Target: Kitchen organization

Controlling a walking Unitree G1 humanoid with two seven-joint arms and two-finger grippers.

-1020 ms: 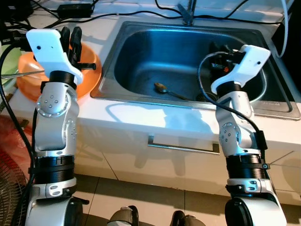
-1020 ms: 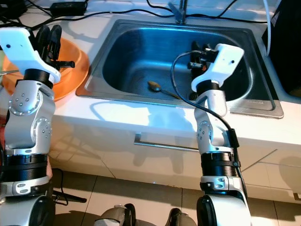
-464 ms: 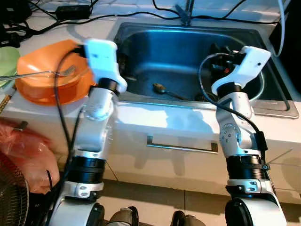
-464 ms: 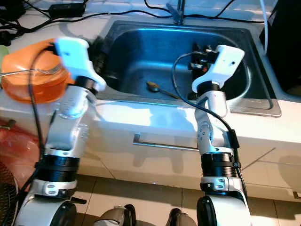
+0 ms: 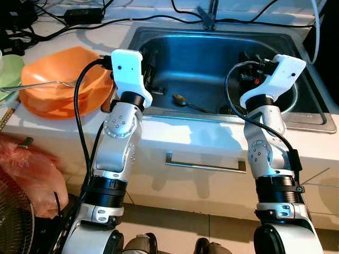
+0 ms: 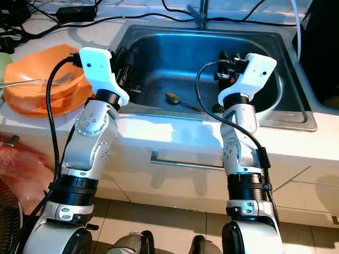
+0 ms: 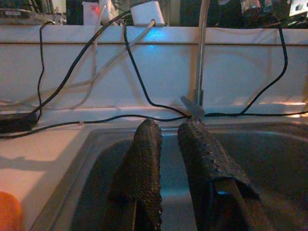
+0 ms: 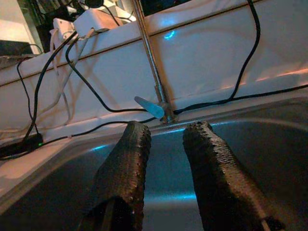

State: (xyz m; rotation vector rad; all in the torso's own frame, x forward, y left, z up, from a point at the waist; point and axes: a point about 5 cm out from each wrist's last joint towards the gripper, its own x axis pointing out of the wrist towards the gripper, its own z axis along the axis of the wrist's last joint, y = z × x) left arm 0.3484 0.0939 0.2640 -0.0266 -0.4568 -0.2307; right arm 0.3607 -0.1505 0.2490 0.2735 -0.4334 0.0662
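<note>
The right gripper is reaching out over the steel sink, its two black textured fingers standing slightly apart with nothing between them. Past the fingertips, at twelve o'clock, a thin metal tap stem is rising from the sink's back rim, its small lever sticking out toward ten o'clock. Black cables are trailing across the white wall behind, and a white power adapter is sitting on the ledge near eleven o'clock.
</note>
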